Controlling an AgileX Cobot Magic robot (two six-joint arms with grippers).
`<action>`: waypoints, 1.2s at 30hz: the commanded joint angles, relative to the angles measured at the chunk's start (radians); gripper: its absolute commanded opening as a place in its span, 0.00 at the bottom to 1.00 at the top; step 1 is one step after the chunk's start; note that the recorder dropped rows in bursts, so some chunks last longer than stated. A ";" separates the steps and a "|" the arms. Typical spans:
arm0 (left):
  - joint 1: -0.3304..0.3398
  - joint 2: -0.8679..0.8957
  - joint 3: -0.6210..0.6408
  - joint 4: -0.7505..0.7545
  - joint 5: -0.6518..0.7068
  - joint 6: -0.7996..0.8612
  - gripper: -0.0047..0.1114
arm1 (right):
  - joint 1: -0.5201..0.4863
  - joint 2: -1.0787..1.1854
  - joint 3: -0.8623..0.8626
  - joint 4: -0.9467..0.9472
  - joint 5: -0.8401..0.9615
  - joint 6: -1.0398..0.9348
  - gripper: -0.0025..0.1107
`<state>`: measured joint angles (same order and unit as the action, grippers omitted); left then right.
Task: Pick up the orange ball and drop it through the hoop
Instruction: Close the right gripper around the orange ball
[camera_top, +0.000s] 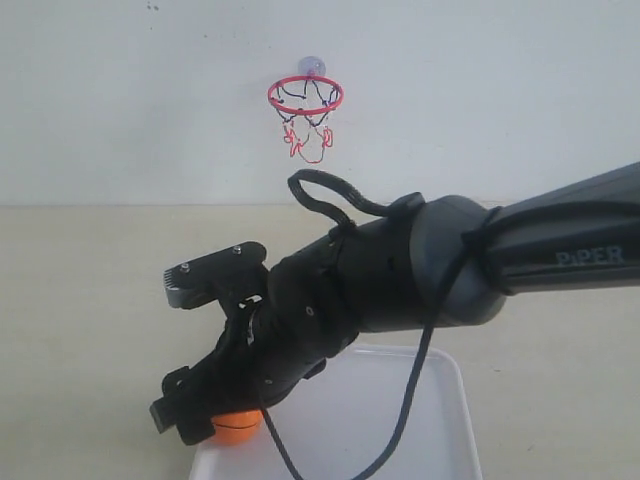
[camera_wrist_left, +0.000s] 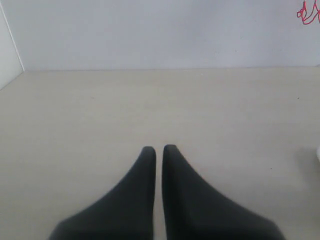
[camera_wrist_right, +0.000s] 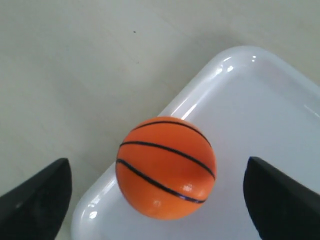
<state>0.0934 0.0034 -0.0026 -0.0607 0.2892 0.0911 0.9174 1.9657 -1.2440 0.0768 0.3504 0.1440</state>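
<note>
The orange ball (camera_wrist_right: 166, 167) with thin black seams lies in a corner of a white tray (camera_wrist_right: 260, 110). My right gripper (camera_wrist_right: 156, 165) is open around it, one dark finger on each side with clear gaps to the ball. In the exterior view the right arm reaches down to the left, and the right gripper (camera_top: 215, 420) partly covers the ball (camera_top: 237, 424) at the tray's (camera_top: 400, 400) near-left corner. The hoop (camera_top: 305, 95), with a red ring and string net, hangs on the back wall. My left gripper (camera_wrist_left: 159, 148) is shut with nothing in it, over bare table.
A black cable (camera_top: 410, 400) loops from the right arm down over the tray. The pale table (camera_top: 90, 300) spreads left of the tray and back to the white wall. A bit of the red net (camera_wrist_left: 310, 12) shows in the left wrist view.
</note>
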 joint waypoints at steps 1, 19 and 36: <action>0.004 -0.003 0.003 -0.002 -0.003 0.004 0.08 | 0.000 0.011 -0.005 -0.008 -0.018 0.026 0.78; 0.004 -0.003 0.003 -0.002 -0.003 0.004 0.08 | 0.000 0.058 -0.005 -0.008 -0.031 0.042 0.68; 0.004 -0.003 0.003 -0.002 -0.003 0.004 0.08 | 0.000 0.024 -0.005 -0.050 -0.063 0.080 0.03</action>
<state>0.0934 0.0034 -0.0026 -0.0607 0.2892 0.0911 0.9174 2.0239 -1.2440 0.0641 0.2830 0.2549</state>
